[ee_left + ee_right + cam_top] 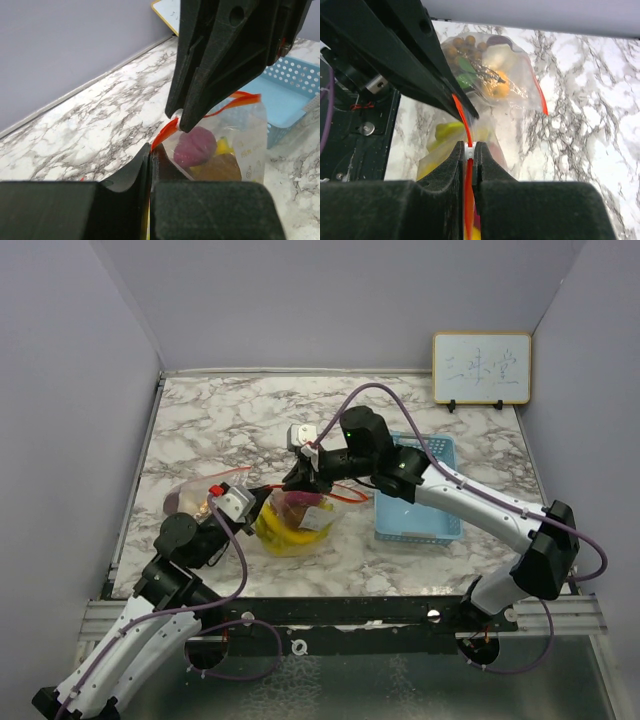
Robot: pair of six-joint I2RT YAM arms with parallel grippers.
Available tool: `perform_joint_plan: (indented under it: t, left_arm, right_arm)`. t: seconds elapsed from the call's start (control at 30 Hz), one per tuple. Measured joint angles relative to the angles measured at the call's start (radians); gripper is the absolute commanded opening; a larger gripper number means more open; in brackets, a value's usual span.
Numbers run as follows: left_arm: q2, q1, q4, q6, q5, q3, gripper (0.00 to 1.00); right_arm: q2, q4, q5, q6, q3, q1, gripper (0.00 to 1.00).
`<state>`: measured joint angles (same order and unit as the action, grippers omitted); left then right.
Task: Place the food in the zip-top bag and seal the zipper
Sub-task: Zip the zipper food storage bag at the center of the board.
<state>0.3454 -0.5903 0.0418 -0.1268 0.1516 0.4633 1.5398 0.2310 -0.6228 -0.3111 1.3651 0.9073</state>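
Pinching the white slider (175, 119) of the zip-top bag (300, 528), my right gripper (468, 150) is closed tight on it, with the red zipper strip (461, 117) running off ahead of the jaws. My left gripper (150, 152) is clamped fully on the bag's rim at the near end of that strip. The food sits inside: yellow bananas (283, 535) low in the bag and a magenta piece (195, 147) above them. A second bag (490, 60) with berries and an orange piece lies just beside it on the marble table (230, 420).

As I judge it, if my left hold gives while I draw the slider along, the film could bunch and the slider could jam or slip from my pads. A pull at an angle might tip the bag and leave the zip half open.

I cannot tell how much of the strip is already sealed, since my own fingers hide both ends. In the top view the bag's mouth is behind my right wrist
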Motion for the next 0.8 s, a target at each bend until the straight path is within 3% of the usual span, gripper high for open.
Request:
perform_joint_plan:
  t: [0.2,0.47,0.63,0.8]
  left_arm:
    - [-0.039,-0.001,0.013,0.017,-0.09,-0.001,0.0]
    - [-0.071,-0.003,-0.005,0.043,-0.33,-0.01,0.0]
    - [-0.077,-0.003,-0.029,0.048,-0.494,-0.013,0.0]
    - [-0.069,-0.003,-0.046,0.05,-0.55,-0.013,0.0]
  right_arm:
    - [-0.031,0.003,0.067,0.005,-0.056,-0.018,0.02]
    - [-0.14,0.001,0.201,0.046,-0.203,-0.059,0.02]
    - [-0.171,0.013,0.338,0.099,-0.245,-0.068,0.02]
    - [-0.169,0.04,0.463,0.149,-0.252,-0.069,0.02]
